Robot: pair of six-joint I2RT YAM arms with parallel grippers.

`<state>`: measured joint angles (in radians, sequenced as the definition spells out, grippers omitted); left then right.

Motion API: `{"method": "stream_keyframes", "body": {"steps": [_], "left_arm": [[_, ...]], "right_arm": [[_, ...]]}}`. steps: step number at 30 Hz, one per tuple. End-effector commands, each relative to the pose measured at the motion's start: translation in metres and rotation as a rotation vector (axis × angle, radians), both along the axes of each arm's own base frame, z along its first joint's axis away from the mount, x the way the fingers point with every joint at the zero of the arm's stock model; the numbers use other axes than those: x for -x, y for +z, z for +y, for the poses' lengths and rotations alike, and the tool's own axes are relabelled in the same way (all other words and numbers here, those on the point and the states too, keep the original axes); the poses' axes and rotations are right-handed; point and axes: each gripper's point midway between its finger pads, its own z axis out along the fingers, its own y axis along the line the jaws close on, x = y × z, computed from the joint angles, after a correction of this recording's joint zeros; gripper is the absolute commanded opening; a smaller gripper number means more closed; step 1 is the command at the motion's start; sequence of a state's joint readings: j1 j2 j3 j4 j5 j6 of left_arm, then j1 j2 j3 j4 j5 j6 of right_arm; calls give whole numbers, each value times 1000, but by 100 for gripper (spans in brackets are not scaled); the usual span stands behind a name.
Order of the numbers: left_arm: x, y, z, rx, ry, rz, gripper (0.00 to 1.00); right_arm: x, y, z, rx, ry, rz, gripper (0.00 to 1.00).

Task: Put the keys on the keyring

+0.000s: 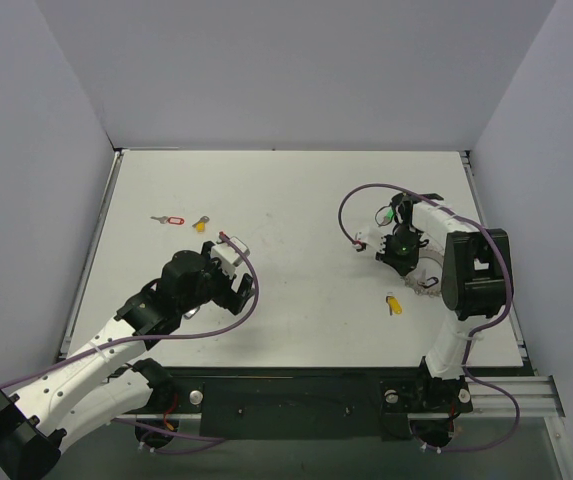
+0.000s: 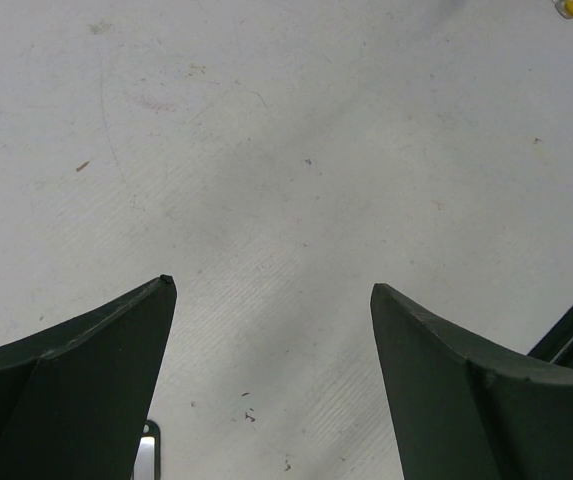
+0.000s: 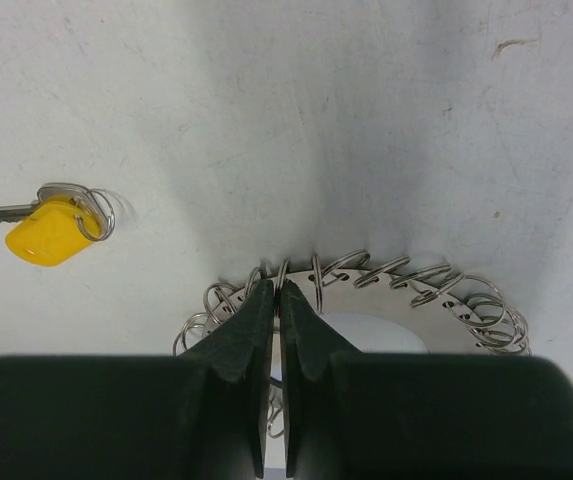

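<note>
Pinched shut with the right gripper (image 3: 276,292) on one thin link of the keyring (image 3: 421,290), right side of the table (image 1: 296,190), yellow key (image 3: 51,232) near on its left. Spread wide and empty at the left gripper (image 2: 271,290). Could slip free on lifting — floppy loop, tiny purchase.

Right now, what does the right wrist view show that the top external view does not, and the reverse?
Only the right wrist: the right gripper pinched shut on the edge of the keyring, its small links distinct. Only the top: the left gripper, and far left a red-tagged key and a second yellow key. Both: the yellow key beside the keyring.
</note>
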<state>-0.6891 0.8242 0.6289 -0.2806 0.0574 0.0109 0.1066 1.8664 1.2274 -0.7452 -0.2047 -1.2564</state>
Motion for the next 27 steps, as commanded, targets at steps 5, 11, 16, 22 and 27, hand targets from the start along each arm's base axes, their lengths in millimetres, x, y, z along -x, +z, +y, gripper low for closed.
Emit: {"method": "stream_keyframes", "body": {"steps": [5,11,16,22,27], "left_arm": [[-5,12,-2,31,1,-41,89],[-5,12,-2,32,2,-40,89],[-5,10,-3,32,-4,-36,89],[-5,11,-4,39,-6,-34,89],[-5,11,-5,41,-9,-36,89]], "right_arm": [[11,6,-4,17,-9,28,0],[6,18,0,-25,-43,-17,0],[5,28,1,-68,-83,-38,0],[3,38,-2,-115,-117,-69,0],[3,46,-4,-149,-137,-85,0]]}}
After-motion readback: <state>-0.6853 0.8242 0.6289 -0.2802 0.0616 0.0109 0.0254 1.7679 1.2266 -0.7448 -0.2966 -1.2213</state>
